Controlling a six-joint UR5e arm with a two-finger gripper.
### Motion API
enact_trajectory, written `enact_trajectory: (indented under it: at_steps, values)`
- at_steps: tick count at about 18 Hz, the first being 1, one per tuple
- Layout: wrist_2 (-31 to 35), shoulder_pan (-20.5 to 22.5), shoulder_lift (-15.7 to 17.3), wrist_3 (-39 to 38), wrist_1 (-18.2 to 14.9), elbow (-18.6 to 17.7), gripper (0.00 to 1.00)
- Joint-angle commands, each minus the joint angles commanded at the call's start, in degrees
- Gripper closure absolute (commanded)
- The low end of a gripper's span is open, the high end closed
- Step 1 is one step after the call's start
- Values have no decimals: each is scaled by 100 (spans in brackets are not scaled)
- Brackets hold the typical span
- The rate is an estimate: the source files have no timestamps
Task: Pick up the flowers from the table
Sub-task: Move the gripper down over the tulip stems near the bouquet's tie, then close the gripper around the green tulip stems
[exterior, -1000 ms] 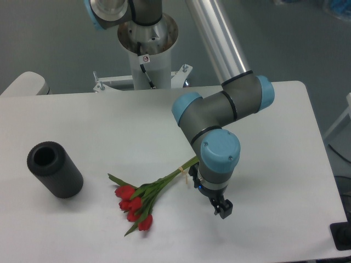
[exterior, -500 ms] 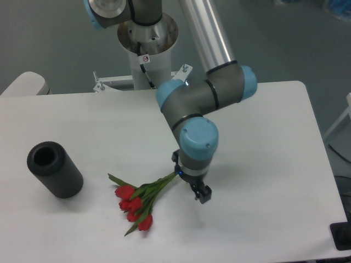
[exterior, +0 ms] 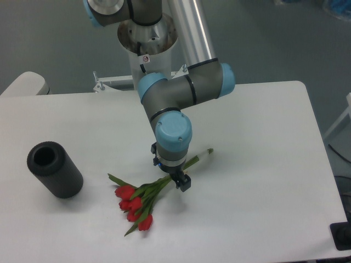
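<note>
The flowers, red tulips with green stems, lie flat on the white table. The heads point to the front left and the stem ends to the right. My gripper hangs from the blue-capped wrist right over the stems' middle. Its dark fingertips are close above the stems. The jaws are open.
A black cylinder stands upright at the table's left. The arm's base column stands behind the table's back edge. The upper arm slants from the top middle down to the elbow.
The arm has swung left across the table. The gripper went from right of the stem ends to above the middle of the stems. The flowers have not moved.
</note>
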Motion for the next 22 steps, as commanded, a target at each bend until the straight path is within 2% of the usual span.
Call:
enact_trajectory:
  at_steps: [3,6,8,10,11,19,22]
  values:
    - [17,-9,-26,-70,0,0,35]
    - [9,-9,-35,-228,79,0,53]
    - [9,-9,-61,-228,88,35,59]
    - [9,9,-62,-194,88,105,81]
    - [0,26,-62,-167,88,131,87]
    - [-9,254,9,-149,0,413,89]
    - [-26,325,-35,-149,-165,693,89]
